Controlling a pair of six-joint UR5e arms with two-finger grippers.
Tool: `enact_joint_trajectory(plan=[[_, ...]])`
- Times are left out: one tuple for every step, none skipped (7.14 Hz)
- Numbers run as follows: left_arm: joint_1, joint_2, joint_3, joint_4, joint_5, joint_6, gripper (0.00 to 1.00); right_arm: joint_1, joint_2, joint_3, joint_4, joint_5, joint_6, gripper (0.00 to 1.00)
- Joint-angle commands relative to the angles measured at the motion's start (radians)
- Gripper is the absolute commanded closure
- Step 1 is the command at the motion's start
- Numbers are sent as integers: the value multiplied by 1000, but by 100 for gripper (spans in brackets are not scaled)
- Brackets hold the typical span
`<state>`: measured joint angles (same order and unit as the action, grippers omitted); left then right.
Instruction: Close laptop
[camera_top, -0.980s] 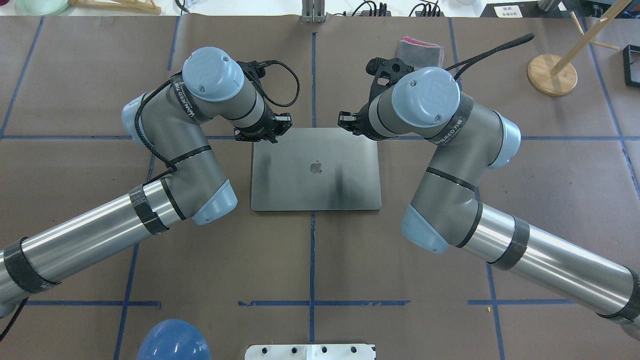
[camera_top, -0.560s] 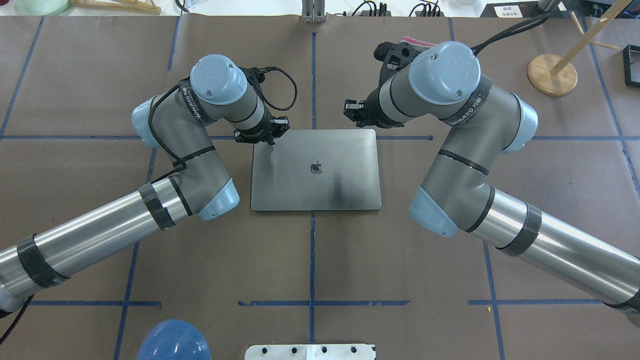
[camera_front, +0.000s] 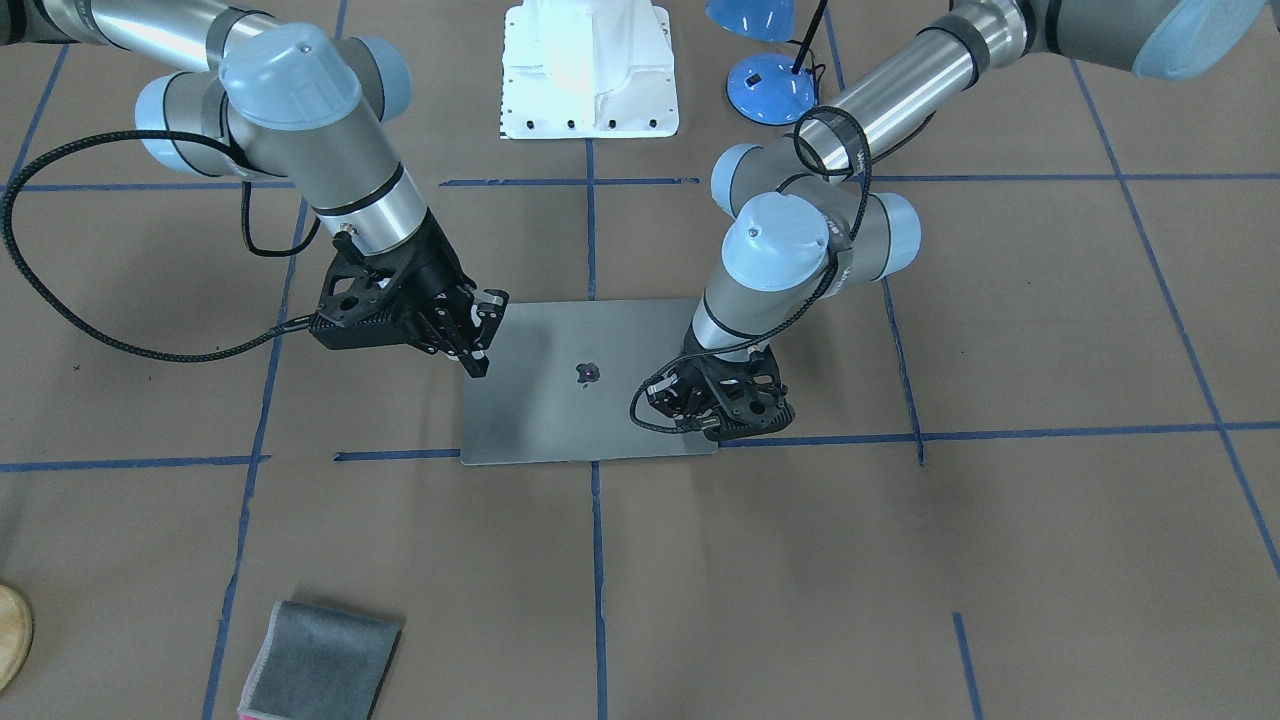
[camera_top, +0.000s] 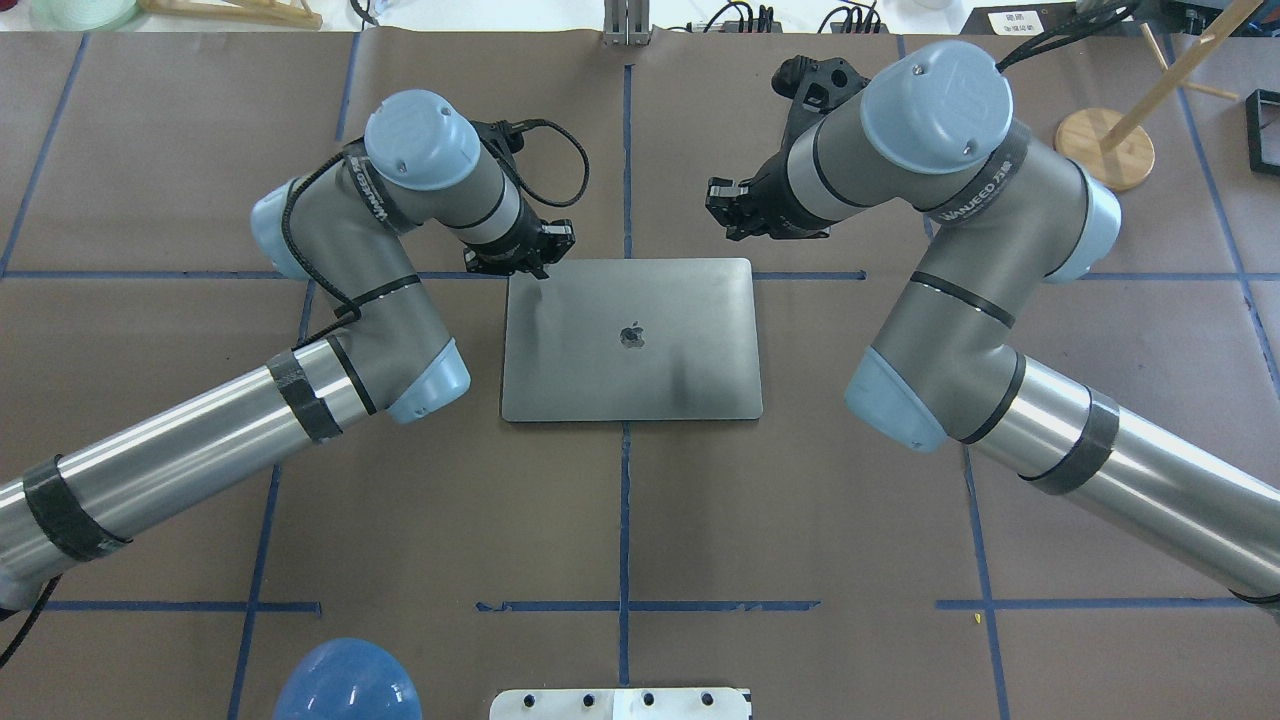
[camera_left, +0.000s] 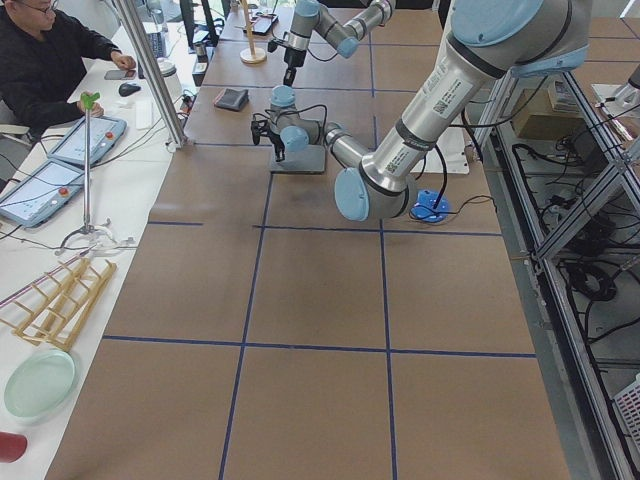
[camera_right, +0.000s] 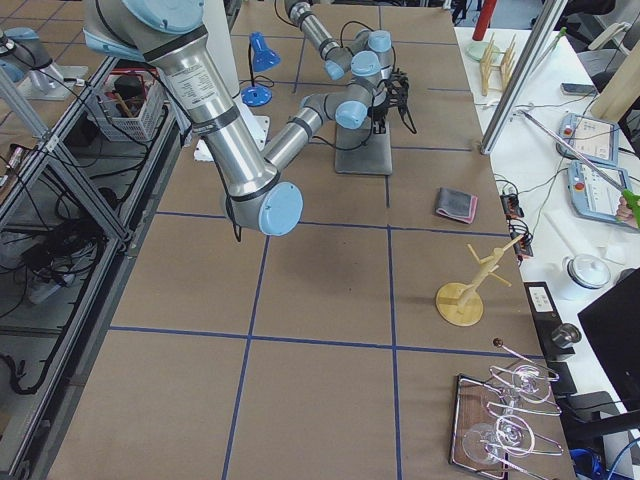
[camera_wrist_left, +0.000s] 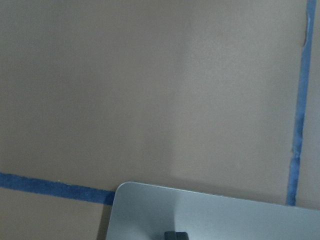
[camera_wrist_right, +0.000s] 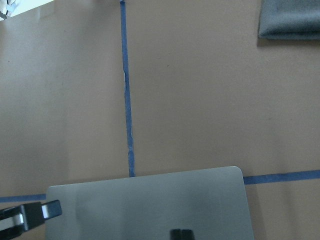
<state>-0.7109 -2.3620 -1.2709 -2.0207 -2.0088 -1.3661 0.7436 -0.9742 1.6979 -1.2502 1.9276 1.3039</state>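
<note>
The laptop (camera_top: 630, 340) lies flat on the brown table with its grey lid down and the dark apple logo facing up; it also shows in the front view (camera_front: 570, 400). My left gripper (camera_top: 538, 268) is shut and empty, its tip just over the lid's far left corner; one fingertip (camera_wrist_left: 176, 235) shows above the lid (camera_wrist_left: 210, 215). My right gripper (camera_front: 478, 358) is shut and empty, raised above and just beyond the far right corner (camera_top: 728, 215). Its fingertip (camera_wrist_right: 181, 233) shows over the lid (camera_wrist_right: 150, 205).
A folded grey cloth (camera_front: 320, 660) lies beyond the laptop on the robot's right side. A wooden stand (camera_top: 1103, 148) is at the far right. A blue lamp (camera_top: 345, 685) and a white base plate (camera_top: 620, 703) sit at the near edge.
My right gripper has risen and drawn back off the lid's far right corner, up and to the right. My left gripper shifted slightly along the far left corner. The lid stays flat.
</note>
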Motion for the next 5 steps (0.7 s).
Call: enact_joint_trajectory(plan=[[-88,89,-138,11,-122,1,1,57,-67,75,-35,62,-2,1],[-123,189,-242,13,-134,5,0,74,-92,133,-117,67,-26,0],[-180,251,-298,28,-177,53,0,88,-93,197,-288,67,-137,0],[-255,285,-345,71,-192,147,0,109,-109,294,-487,64,-322,0],[-295,359,-395,92,-191,227,0,155,-194,395,-577,57,-476,0]])
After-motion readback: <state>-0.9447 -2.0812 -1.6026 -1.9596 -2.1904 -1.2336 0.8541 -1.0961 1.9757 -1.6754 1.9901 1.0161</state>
